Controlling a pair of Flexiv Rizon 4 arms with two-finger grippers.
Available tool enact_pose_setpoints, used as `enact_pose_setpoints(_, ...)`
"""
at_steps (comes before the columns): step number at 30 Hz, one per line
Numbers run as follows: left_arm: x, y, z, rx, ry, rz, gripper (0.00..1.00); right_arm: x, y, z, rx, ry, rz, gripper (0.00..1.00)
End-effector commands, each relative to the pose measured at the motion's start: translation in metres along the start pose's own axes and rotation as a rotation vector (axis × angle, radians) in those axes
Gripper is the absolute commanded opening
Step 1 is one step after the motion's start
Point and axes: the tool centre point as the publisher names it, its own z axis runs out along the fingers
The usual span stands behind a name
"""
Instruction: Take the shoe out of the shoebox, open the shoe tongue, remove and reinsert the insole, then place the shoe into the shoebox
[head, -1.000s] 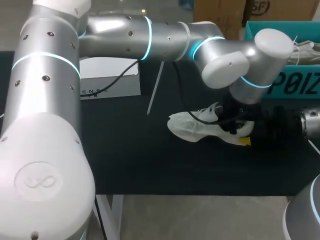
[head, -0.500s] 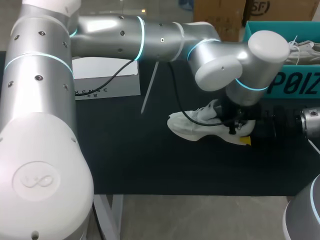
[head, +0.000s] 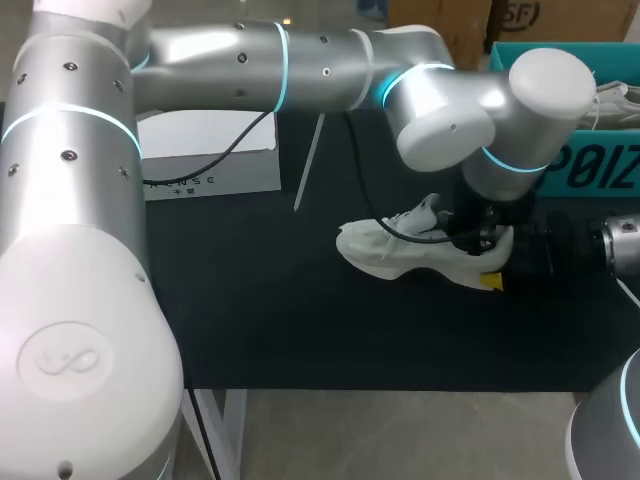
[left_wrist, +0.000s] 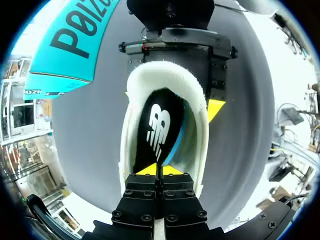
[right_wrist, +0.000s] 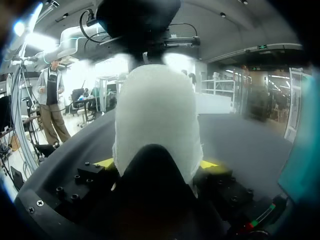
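A white shoe (head: 390, 252) lies on the black table, toe toward my left. My right gripper (head: 497, 268) holds its heel (right_wrist: 156, 115) between both fingers, wide apart. My left arm reaches across from the left, and its gripper (left_wrist: 160, 171) is down inside the shoe opening (left_wrist: 200, 100). It is shut on the near edge of the black insole (left_wrist: 157, 130), which stands tilted with blue lining beside it. In the head view the shoe hides the left fingertips. The teal shoebox (head: 585, 150) (left_wrist: 70, 45) stands behind the shoe at the back right, ahead of the left gripper.
A white box (head: 210, 160) sits at the back left of the table. A thin white strip hangs slanted from my left arm. White laces (head: 612, 100) show inside the teal shoebox. The table's near edge (head: 380, 385) runs in front of the shoe.
My left gripper has closed on the insole inside the shoe, and its wrist has shifted slightly up and right. The shoe and the right gripper have stayed in place.
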Motion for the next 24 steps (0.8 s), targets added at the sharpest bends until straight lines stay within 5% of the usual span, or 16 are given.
enact_pose_setpoints(1, -0.001, 0.003, -0.017, 0.008, -0.023, -0.004, 0.00, 0.001, -0.001, 0.004, 0.003, 0.001, 0.000, 0.00)
enact_pose_setpoints(24, -0.002, 0.025, -0.053, 0.122, -0.051, -0.127, 0.00, 0.001, -0.001, 0.004, 0.003, 0.001, 0.000, 0.00)
